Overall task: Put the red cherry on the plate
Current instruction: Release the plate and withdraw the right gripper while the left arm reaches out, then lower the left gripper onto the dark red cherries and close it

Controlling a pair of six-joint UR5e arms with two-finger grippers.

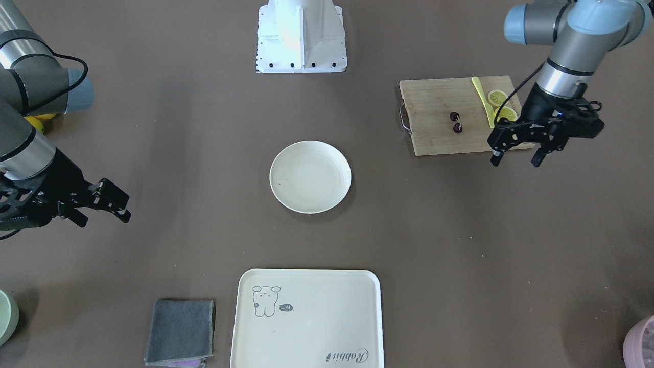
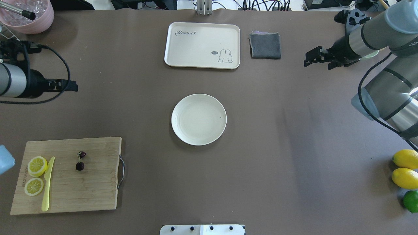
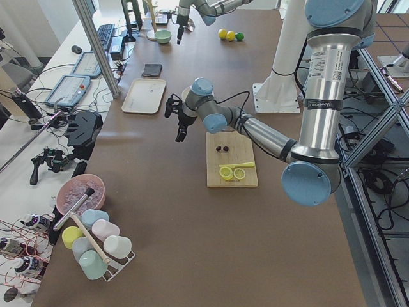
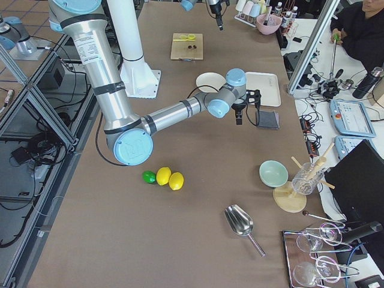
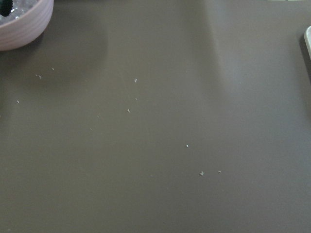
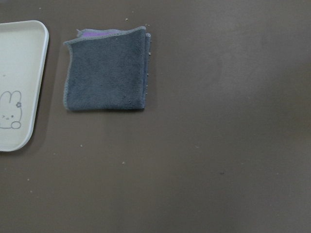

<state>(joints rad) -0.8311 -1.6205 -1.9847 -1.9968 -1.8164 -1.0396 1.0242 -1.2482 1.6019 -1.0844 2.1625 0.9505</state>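
Note:
The red cherry (image 1: 456, 123) (image 2: 80, 160), a pair of dark maroon fruits on one stem, lies on the wooden cutting board (image 1: 439, 135) (image 2: 91, 189). At the table's centre, well apart from the board, the round cream plate (image 1: 310, 176) (image 2: 199, 119) sits with nothing on it. My left gripper (image 1: 515, 163) (image 2: 70, 86) hovers open just off the board's far edge, beyond the lemon slices and apart from the cherry. Over bare table near the grey cloth, my right gripper (image 1: 104, 221) (image 2: 317, 65) is open too. Neither wrist view shows the cherry or the plate.
Two lemon slices (image 2: 36, 174) and a yellow knife (image 2: 47, 184) share the board. A rabbit-print tray (image 2: 202, 45) and a folded grey cloth (image 2: 265, 45) (image 6: 107, 70) lie at the far side. A pink bowl (image 2: 31, 14) is far left; lemons (image 2: 405, 168) and a lime are near right.

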